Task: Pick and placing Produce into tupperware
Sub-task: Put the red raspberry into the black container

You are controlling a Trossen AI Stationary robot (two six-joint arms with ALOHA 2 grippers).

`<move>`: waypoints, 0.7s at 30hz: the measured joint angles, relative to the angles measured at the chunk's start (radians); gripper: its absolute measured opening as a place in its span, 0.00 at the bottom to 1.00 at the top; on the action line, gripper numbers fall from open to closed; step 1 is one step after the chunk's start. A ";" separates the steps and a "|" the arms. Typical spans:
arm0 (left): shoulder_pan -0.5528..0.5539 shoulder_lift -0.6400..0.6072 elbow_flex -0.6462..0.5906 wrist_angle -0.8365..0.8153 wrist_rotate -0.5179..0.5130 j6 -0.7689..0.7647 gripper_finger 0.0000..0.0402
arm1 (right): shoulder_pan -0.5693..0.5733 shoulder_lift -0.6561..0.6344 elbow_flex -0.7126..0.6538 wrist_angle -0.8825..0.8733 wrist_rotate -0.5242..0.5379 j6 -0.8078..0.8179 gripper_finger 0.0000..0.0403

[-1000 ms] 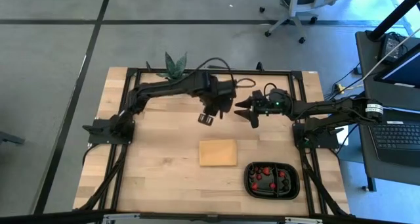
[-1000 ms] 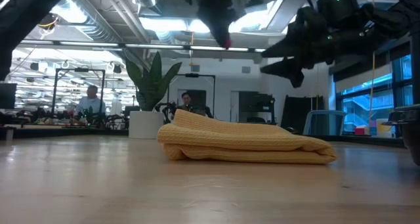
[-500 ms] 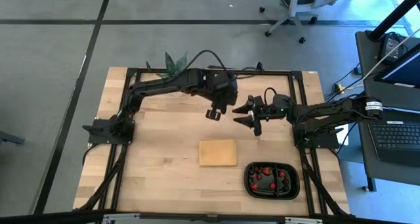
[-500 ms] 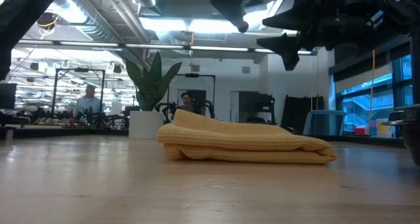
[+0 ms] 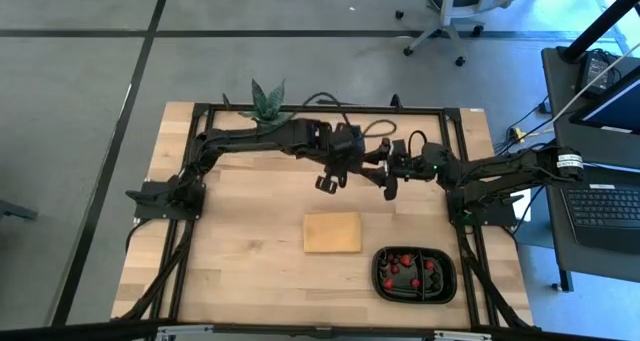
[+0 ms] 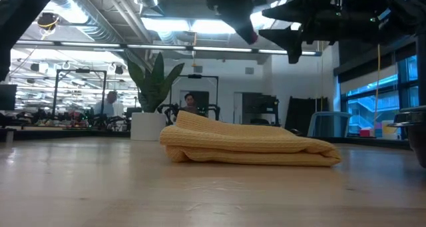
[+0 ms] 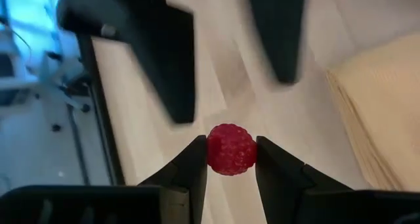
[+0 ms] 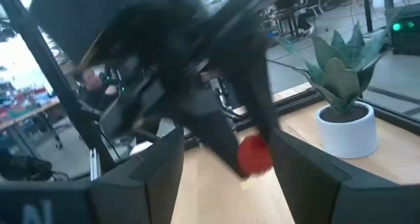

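- The left gripper (image 5: 326, 181) hangs in the air over the table's far middle, at about 12 o'clock from the pad (image 5: 332, 232).
- Its jaws are nearly closed, pinching one red berry (image 7: 231, 149) between the fingertips; the left wrist view shows both pads touching the berry's sides.
- The berry also shows in the right wrist view (image 8: 253, 154), held at the tip of the left fingers, and as a small red spot in the low view (image 6: 253, 38).
- The right gripper (image 5: 386, 175) is at 3 o'clock of the left one, just beside it and pointing toward it, also off the table.
- Its jaws stand apart with nothing between the pads; the two dark fingers frame the berry in the right wrist view without touching it.
- The tray (image 5: 414, 274) sits near the table's front right corner, at about 4 o'clock from the pad, well apart from both grippers.
- Several red pieces and some dark ones lie inside the tray (image 5: 404, 268); which compartment each lies in is too small to tell.
- The pad lies flat in the table's middle, below the two grippers, with the tray near its lower right corner.
- A potted plant (image 5: 266, 99) stands at the table's far edge, at 10 o'clock from the left gripper.
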 joint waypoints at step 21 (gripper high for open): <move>-0.042 0.000 -0.011 0.150 -0.116 0.094 0.25 | 0.001 0.000 0.000 0.002 0.090 0.098 0.56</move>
